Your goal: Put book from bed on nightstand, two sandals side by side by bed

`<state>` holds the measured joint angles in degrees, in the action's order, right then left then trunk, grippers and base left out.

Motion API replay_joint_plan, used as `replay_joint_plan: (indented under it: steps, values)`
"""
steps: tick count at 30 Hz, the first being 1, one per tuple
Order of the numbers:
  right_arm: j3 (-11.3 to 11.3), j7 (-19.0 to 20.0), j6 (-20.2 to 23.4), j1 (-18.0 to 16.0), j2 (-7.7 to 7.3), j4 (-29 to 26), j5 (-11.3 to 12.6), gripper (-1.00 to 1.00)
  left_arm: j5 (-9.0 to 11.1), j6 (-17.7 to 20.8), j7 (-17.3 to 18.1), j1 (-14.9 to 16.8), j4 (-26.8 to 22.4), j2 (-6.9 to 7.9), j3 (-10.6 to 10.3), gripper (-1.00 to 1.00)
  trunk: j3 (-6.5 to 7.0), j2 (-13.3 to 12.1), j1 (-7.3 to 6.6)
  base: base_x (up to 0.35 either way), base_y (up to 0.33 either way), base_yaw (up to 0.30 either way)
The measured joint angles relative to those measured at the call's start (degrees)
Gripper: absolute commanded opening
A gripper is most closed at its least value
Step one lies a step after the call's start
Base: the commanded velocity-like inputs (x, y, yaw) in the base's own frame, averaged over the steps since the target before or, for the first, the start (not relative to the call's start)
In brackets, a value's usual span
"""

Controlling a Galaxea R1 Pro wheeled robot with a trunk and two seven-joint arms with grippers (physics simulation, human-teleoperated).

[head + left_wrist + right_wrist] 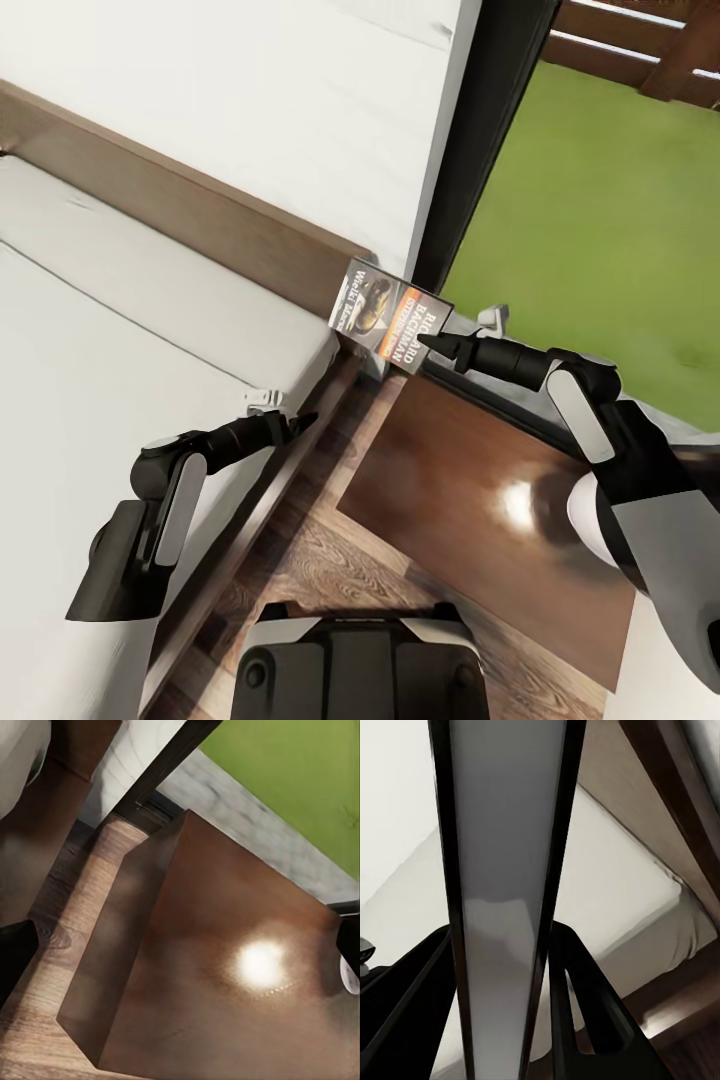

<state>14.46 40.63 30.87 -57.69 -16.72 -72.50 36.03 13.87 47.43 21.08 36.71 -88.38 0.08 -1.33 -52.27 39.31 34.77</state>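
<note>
Along the far side of the bedroom runs a white wall (300, 110), and beside it a tall black-framed glass pane (480, 140) looks out on green lawn (600, 220) and a brown slat fence (640, 50). Brown wood-plank floor (330, 570) shows between the furniture. The bed (110, 330) lies at the left of the head view, its pale grey-white mattress set in a dark brown frame, with a plain brown headboard (190, 215) against the wall. Just beside the bed, in the corner by the glass, stands the nightstand (480, 500), whose glossy reddish-brown top is the surface here (a bright highlight gleams on it); the left wrist view looks down on that same top (240, 982).

The right gripper (425, 340) is pinching the book (390, 315) by one edge and holds it upright in the air, above the far corner of the nightstand and close to the end of the headboard. Its cover, with a picture, an orange band and white lettering, faces the head camera. In the right wrist view the book (502, 870) appears edge-on between the dark fingers (585, 1012).

The left gripper (285, 415) hovers over the edge of the mattress, holding nothing; I cannot tell whether its fingers are spread or pressed together.
</note>
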Motion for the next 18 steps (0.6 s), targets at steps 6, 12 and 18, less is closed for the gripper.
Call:
replay_joint_plan:
  steps: [6, 12, 18]
  values:
    - [0.05, 0.0, -0.18, 0.02, 0.02, 0.12, -0.03, -1.0, -0.01, 0.0, 0.0, 0.0, 0.0, 0.0, 0.0, 1.0, 0.11, 0.0, 0.0, 0.0, 0.0, 0.0]
    - [0.05, 0.06, -0.33, 0.04, 0.03, 0.17, 0.0, -1.0, -0.01, 0.0, 0.0, -0.01, 0.02, 0.0, 0.03, 1.0, 0.12, 0.0, 0.0, 0.0, 0.0, 0.0]
    - [-0.01, 0.25, -0.39, 0.07, -0.02, 0.18, 0.03, -1.0, -0.01, 0.0, 0.0, 0.0, 0.01, 0.0, 0.0, 1.0, 0.12, 0.0, 0.0, 0.0, 0.0, 0.0]
